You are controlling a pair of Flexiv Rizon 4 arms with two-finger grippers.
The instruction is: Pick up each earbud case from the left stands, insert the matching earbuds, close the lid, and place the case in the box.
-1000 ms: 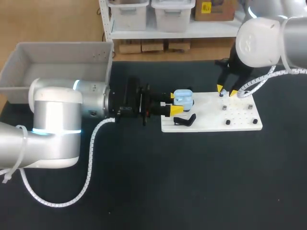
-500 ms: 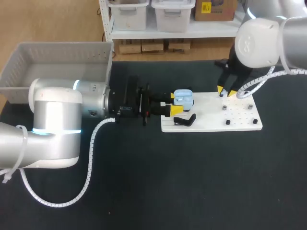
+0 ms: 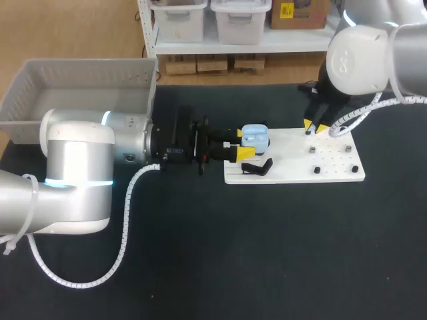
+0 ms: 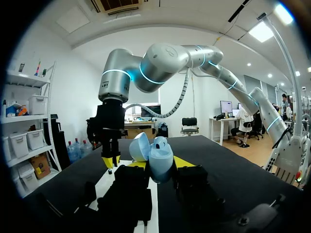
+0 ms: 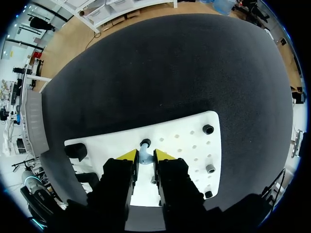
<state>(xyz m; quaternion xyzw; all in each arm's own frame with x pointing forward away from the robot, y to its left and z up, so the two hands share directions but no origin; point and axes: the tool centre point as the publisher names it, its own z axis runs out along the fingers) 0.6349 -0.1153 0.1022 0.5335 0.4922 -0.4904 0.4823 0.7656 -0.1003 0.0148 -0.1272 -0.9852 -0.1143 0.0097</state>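
On the black table point(image 3: 267, 253): a white board point(image 3: 293, 175) lies right of middle; a grey box point(image 3: 80, 83) stands at the far left corner, well apart from the board.
Left gripper point(image 3: 244, 143): comes in level from the left, at the board's left end. Its yellow tips are clamped on the light blue case point(image 3: 255, 137), one on each side.
Case: at the board's left end, between the left fingers. In the left wrist view its lid point(image 4: 138, 147) stands open, tipped over to the left.
Black holder point(image 3: 257, 167): on the board just nearside of the case, not touched by either gripper.
Right gripper point(image 3: 315, 126): points down over the board's far edge, near its middle. The fingers are drawn close together, pinching a pale blue earbud point(image 5: 144, 154) between the yellow tips.
Earbud: upright on the board, a dark peg showing just ahead of the right fingers.
Pegs point(image 5: 208, 129): small dark studs on the board's right half, beside the right gripper, untouched.
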